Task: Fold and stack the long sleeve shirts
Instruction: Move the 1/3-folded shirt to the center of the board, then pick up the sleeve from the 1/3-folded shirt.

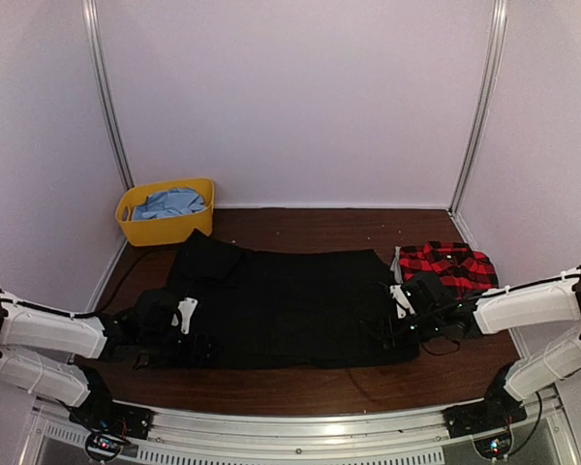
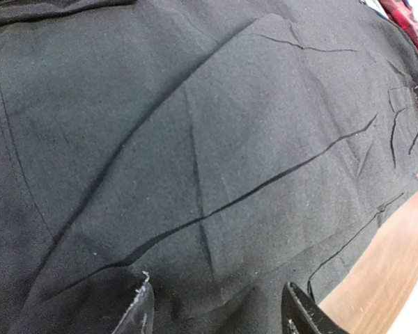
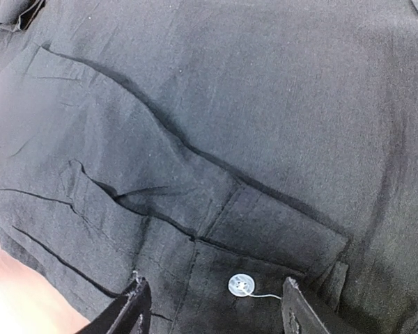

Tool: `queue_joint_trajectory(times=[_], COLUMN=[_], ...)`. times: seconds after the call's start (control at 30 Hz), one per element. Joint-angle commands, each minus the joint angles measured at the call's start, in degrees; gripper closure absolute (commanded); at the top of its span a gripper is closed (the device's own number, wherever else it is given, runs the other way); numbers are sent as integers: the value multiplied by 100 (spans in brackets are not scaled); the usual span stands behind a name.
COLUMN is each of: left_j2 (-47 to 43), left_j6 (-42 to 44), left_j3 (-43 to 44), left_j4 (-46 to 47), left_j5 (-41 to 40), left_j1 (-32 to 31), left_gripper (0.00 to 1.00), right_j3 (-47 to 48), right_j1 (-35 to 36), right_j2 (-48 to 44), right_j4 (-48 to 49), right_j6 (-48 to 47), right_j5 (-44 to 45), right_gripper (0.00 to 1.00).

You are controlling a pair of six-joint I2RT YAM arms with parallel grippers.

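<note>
Two claws attend the black shirt (image 1: 290, 295), which lies spread across the middle of the table (image 1: 300, 225). From above, the step looks like taking its two near ends for a fold. The left claw (image 1: 179, 334) is at the shirt's near-left end and the right claw (image 1: 402, 315) at its near-right end, with the folded plaid shirt (image 1: 447, 264) lying just to the far right of that one. Both should pinch at matching depth and lift together, so the fold runs straight. In the left wrist view the jaws stand wide apart, holding nothing, over creased dull-black cloth close to the hem; they should take the edge itself, not a raised wrinkle. In the right wrist view the jaws are likewise spread and empty, straddling a white button (image 3: 241, 284) on a sleeve cuff (image 3: 279, 240); gripping cloth beside the button seems safer. The fabric looks thin, limp and quick to crease.
</note>
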Motion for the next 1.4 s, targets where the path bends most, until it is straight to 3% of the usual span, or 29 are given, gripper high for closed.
queue_joint_trajectory(times=[0.0,0.43,0.6,0.73,1.0,1.17,1.37], left_j2=[-330,-1228,-1618,-1655,-915,-108,920], left_j6=[-639,-862,-679,-526,-25,346,653], left_j3=[-362,-305,109,535,1533,2017,2697], left_j4=[-866,-1524,-1654,-1789,-1808,-1380,-1087], left_j5=[-19,-475,-713,-924,-620,515,868], left_j1=[-307,-389,-384,-277,732,1741,2271], left_gripper=[37,35,22,3,2,4,9], right_j3=[-356,-145,500,1034,1921,2246,2531], right_j1=[291,893,893,881,693,507,293], right_j2=[-201,-505,-510,-374,-33,253,562], right_j4=[-1010,-1439,-1809,-2071,-2161,-2004,-1739], right_j6=[567,958,727,522,67,-187,-410], right_j5=[131,492,757,975,1219,1108,796], right_gripper=[35,31,24,19,16,16,16])
